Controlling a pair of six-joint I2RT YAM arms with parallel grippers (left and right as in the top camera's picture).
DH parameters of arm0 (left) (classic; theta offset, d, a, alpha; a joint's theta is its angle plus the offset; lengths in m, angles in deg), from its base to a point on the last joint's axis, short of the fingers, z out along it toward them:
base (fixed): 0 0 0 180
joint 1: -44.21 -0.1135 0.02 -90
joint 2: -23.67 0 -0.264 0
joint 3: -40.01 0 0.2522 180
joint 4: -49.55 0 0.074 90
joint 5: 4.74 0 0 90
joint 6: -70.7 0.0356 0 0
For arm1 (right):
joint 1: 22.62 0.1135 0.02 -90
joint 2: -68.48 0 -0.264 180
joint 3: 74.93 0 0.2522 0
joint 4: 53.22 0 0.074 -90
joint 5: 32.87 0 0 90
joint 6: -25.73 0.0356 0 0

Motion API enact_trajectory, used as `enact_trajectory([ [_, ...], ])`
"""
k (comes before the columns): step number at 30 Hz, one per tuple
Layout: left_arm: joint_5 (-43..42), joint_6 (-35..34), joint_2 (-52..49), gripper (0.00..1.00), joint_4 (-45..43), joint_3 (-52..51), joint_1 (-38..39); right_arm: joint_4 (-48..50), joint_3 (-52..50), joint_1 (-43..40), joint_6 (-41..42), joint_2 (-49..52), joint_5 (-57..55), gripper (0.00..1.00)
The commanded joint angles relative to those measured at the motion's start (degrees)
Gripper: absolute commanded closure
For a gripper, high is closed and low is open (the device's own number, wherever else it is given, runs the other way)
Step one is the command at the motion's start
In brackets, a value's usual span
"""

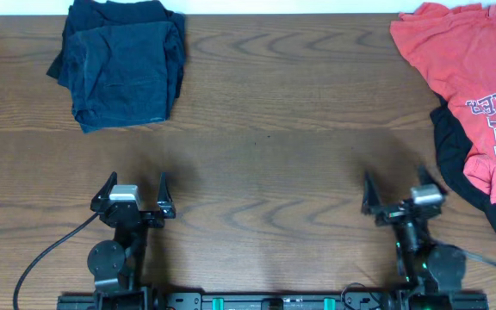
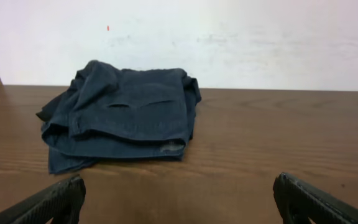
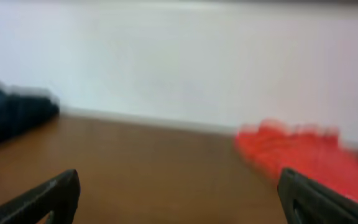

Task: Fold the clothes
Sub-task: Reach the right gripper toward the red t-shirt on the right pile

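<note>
A red-orange T-shirt (image 1: 468, 73) with block lettering lies crumpled at the table's far right, partly over a black garment (image 1: 455, 159) with a white logo. Folded navy garments (image 1: 123, 60) sit at the far left; the left wrist view shows the same navy pile (image 2: 126, 115) ahead. My left gripper (image 1: 136, 196) is raised above the table, open and empty, well short of the navy pile. My right gripper (image 1: 397, 191) is open too, with nothing between its fingers, left of the black garment. The blurred right wrist view shows the red shirt (image 3: 306, 152) ahead on the right and the navy pile (image 3: 11, 112) on the left.
The wooden table (image 1: 265, 129) runs from the back wall to the arm bases at the front edge. A black cable (image 1: 46, 258) loops from the left gripper. A white wall (image 2: 229, 37) stands behind the table.
</note>
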Motion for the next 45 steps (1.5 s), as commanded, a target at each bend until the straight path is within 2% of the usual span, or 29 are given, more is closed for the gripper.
enact_trajectory([
  [1, -1.2, -1.7, 0.3, 0.02, -4.6, -0.7, 0.0, 7.1, -0.1, 0.4, 0.5, -0.3, -1.6, 0.01],
  [4, -1.2, -4.8, 0.3, 0.02, -6.4, 1.1, 0.0, 10.8, 0.8, 0.4, 1.4, -0.3, -1.7, 0.01],
  [9, -2.1, -5.2, -2.9, 0.02, -2.5, 7.9, 0.0, 10.8, 5.3, 0.2, 1.4, 1.8, -3.0, 0.01],
  [15, -2.1, -3.8, -15.9, 0.02, 2.8, 21.0, 0.0, 9.9, 15.0, -1.3, -1.6, 13.2, -4.0, 0.01],
  [19, -2.7, -3.9, -27.3, 0.02, 7.2, 31.4, 0.0, 2.6, 24.9, -2.7, -1.6, 23.7, -4.0, 0.01],
  [23, -2.6, -3.9, -37.9, 0.02, 15.9, 42.9, 0.0, -6.6, 37.1, -3.8, -1.6, 35.6, -3.8, 0.01],
  [37, -2.5, -3.9, -73.7, 0.02, 55.6, 84.1, 0.0, -41.8, 80.1, -6.0, -3.1, 74.2, -0.8, 0.01],
  [41, -2.5, -3.9, -82.4, 0.02, 63.0, 89.7, 0.0, -48.1, 85.6, -7.6, -3.1, 82.6, 6.3, 0.01],
  [45, -2.5, -3.9, -88.6, 0.02, 63.8, 89.9, 0.0, -51.3, 85.8, -8.7, -3.1, 87.9, 9.5, 0.01],
])
